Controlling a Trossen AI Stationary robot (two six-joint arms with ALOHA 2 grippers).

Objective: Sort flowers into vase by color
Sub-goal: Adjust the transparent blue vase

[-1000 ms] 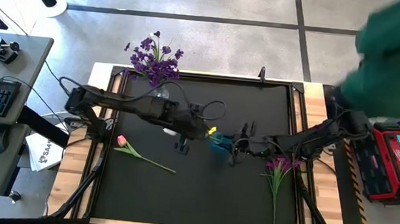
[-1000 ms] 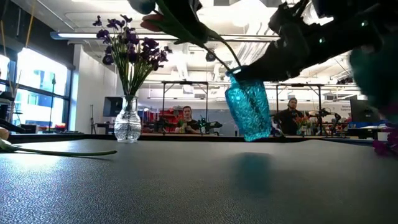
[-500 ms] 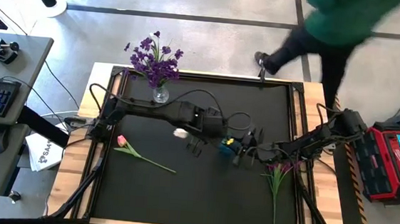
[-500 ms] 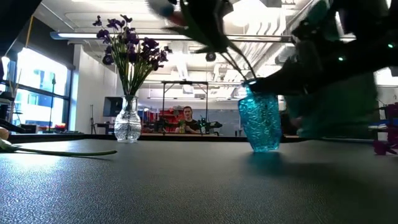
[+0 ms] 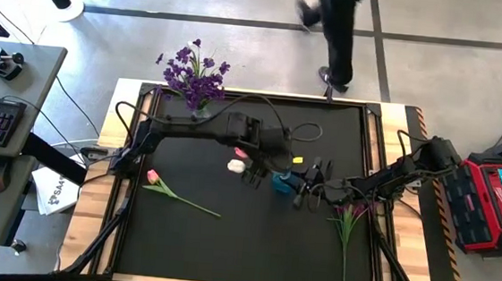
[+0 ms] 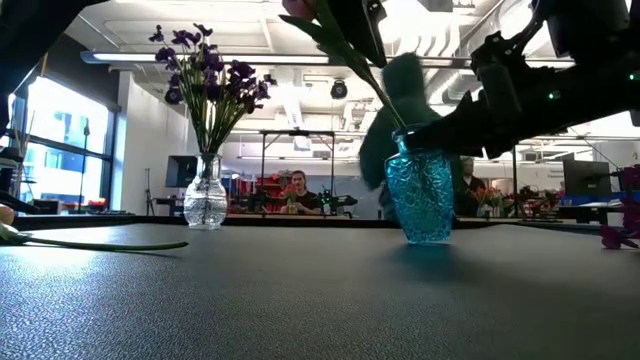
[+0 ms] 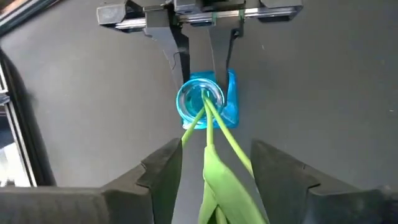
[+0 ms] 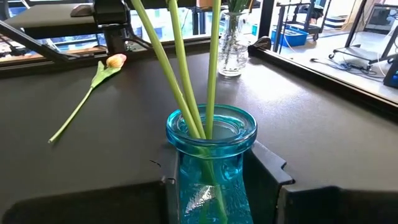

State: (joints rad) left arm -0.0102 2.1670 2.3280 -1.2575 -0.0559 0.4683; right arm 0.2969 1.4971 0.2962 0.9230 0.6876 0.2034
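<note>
The right gripper [image 8: 214, 180] clamps the blue vase [image 8: 211, 149] mid-table, three tulip stems [image 8: 186, 74] standing in it. Above, the left gripper [image 7: 211, 168] has its fingers spread, stems loose between them; lifting askew could snag leaves and tip the vase. Farther off lie a pink tulip [image 5: 175, 191] and purple sprays [image 5: 350, 216]

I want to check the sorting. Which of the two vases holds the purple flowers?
The clear glass vase at the table's far left edge holds the purple flowers. The other, the blue vase mid-table between the right fingers, holds only slim green stems.
</note>
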